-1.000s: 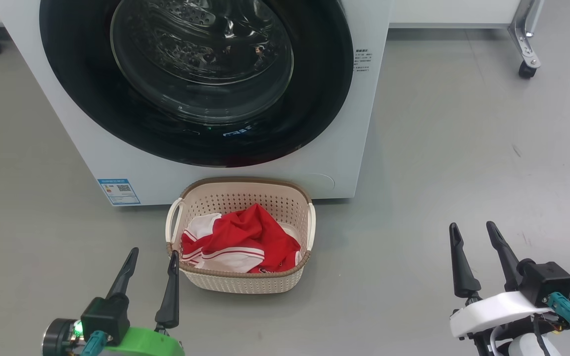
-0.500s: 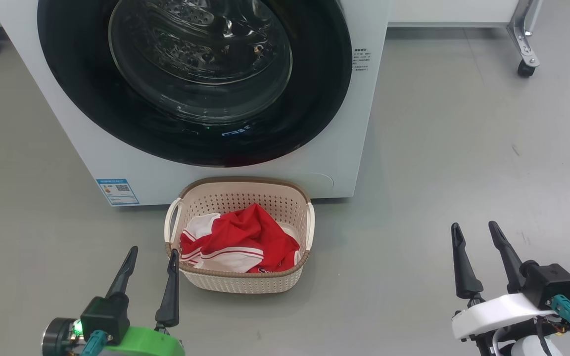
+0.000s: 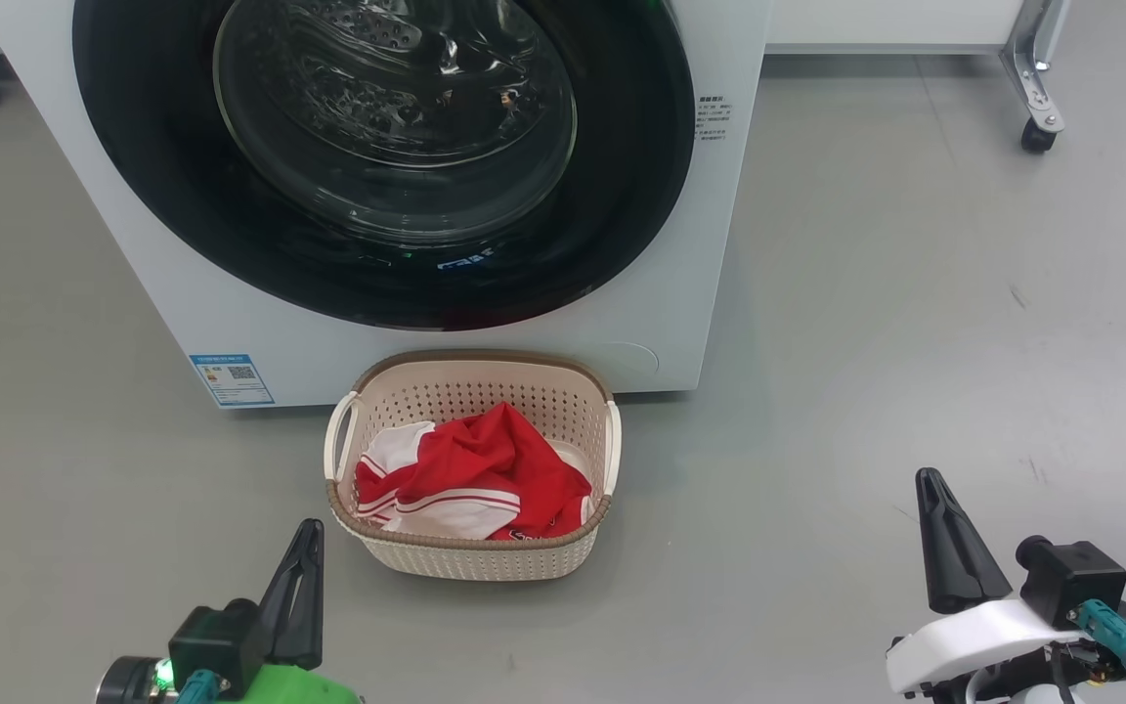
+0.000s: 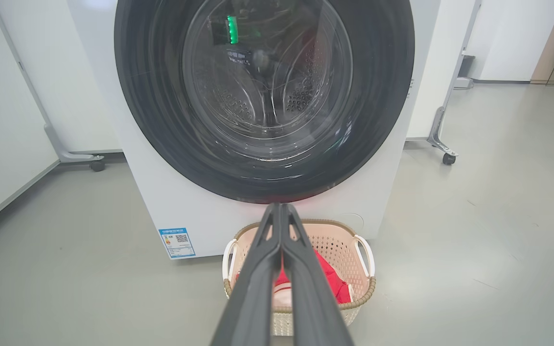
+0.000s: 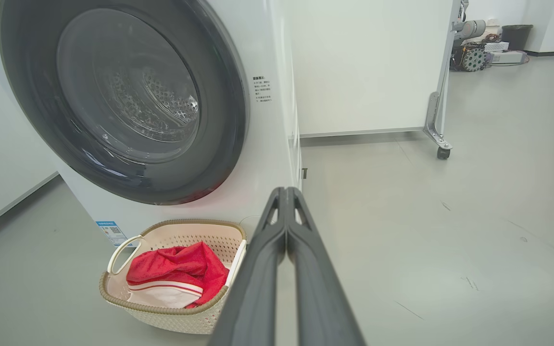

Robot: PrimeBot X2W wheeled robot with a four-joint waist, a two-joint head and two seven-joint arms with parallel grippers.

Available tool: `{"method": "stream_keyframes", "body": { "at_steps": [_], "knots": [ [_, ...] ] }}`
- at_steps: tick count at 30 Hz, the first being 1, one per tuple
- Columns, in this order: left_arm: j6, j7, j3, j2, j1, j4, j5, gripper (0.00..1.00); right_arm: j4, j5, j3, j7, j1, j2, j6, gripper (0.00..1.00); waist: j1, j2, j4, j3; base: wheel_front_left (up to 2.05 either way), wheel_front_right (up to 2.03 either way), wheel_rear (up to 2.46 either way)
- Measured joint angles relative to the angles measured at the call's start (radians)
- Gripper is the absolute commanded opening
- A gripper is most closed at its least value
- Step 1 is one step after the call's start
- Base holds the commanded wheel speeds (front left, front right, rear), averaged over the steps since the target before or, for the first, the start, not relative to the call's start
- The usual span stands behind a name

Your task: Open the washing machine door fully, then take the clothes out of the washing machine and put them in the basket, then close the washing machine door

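Clothes [image 3: 470, 474]: a red and white bundle lying inside the basket; red cloth heaped on top, a white panel with red stripes toward the near side
Basket [image 3: 485, 559]: cream, perforated, brown rim, a pale handle on each side; it stands on the floor just in front of the washing machine, below the lowest part of the door; whether its far rim touches the machine cannot be told
Washing machine door [image 3: 392, 127]: closed, lying flat against the machine's front; wide glossy black rim around a clear glass bowl; the perforated steel drum shows through the glass
Washing machine [image 3: 680, 293]: white, front-loading; a blue sticker [image 3: 232, 378] sits low on its front at the left of the head view; a small block of printed text sits beside the door's right edge
Left gripper [image 3: 309, 530]: low at the left of the head view, near the basket's near left corner but apart from it; fingers pressed together, gripping nothing
Right gripper [image 3: 931, 479]: low at the right, well apart from the basket; fingers pressed together, gripping nothing
Floor [image 3: 866, 342]: smooth grey; a caster wheel [image 3: 1034, 137] of a metal stand rests at the far right
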Motion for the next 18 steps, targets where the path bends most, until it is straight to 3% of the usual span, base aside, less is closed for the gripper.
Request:
{"method": "stream_keyframes", "body": {
  "at_steps": [18],
  "knots": [
    [-0.019,0.046,0.032,0.000,0.000,-0.001,-0.251,0.00,0.004,0.226,-0.038,0.044,-0.003,0.012,0.017,0.00,0.0000,0.0000,-0.006,-0.003,0.00,0.00,0.00]
  ]
}}
